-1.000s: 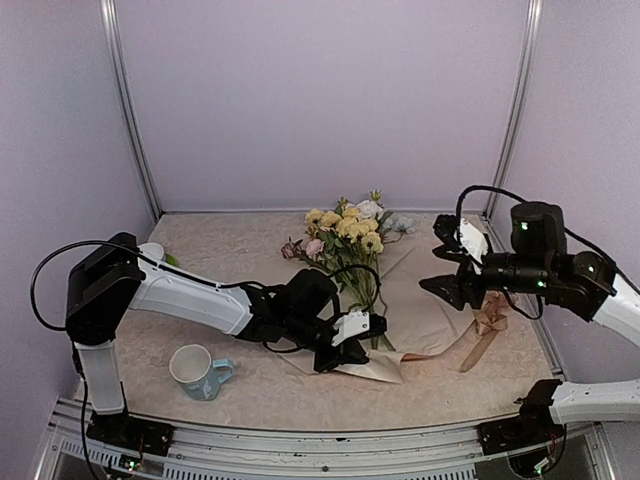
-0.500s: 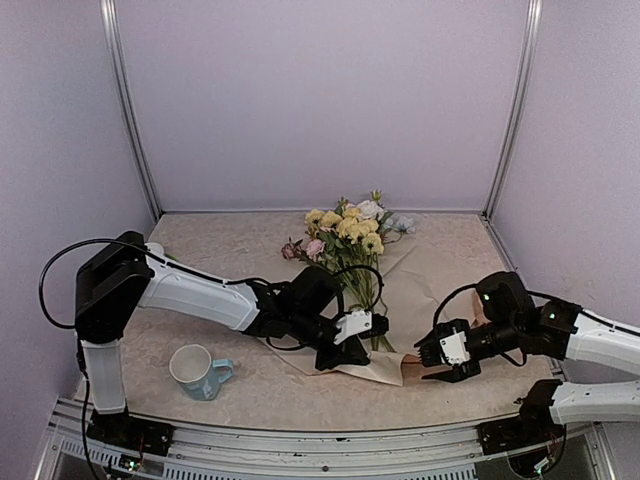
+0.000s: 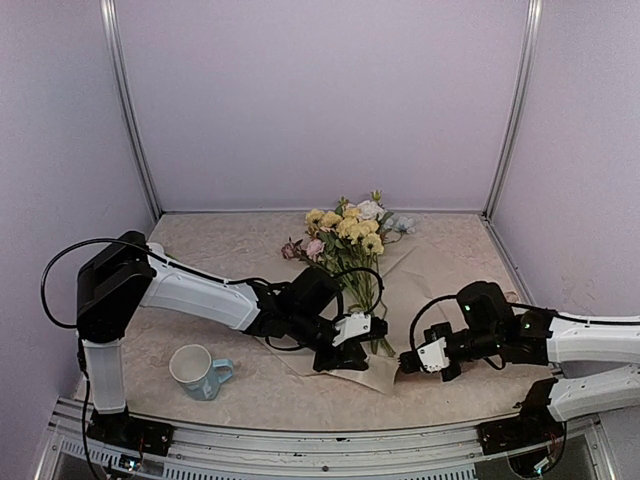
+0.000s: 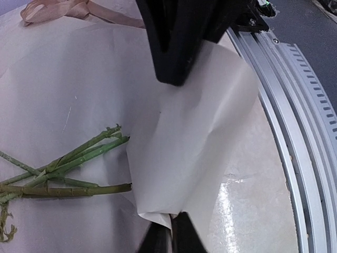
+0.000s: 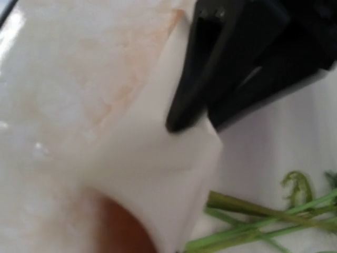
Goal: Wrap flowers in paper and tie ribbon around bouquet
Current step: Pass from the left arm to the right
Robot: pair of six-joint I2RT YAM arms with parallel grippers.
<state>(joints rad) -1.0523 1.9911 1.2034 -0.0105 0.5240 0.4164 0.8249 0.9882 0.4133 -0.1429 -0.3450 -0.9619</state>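
The flowers [image 3: 345, 232] lie on the peach paper [image 3: 430, 270], blooms toward the back wall, stems [image 4: 68, 163] toward me. My left gripper [image 3: 340, 358] is shut on a lifted fold of the paper's near corner [image 4: 195, 132], beside the stem ends. The right gripper [image 3: 403, 368] is low at the same corner. In the left wrist view its black fingers [image 4: 176, 79] meet on the paper's edge. The right wrist view shows the paper [image 5: 158, 174] up close, the stems [image 5: 263, 216] and the left gripper [image 5: 192, 125]; its own fingers are hidden. The tan ribbon [image 4: 58, 9] lies at the paper's right edge.
A white and pale blue mug [image 3: 195, 370] stands near the front left of the table. The metal rail [image 4: 300, 105] of the table's front edge runs close to the paper's corner. Purple walls and frame posts [image 3: 515, 110] close in the cell.
My right arm has swung down from above the ribbon to the paper's near corner, and its jaws have narrowed. The left gripper has kept its hold on the paper.
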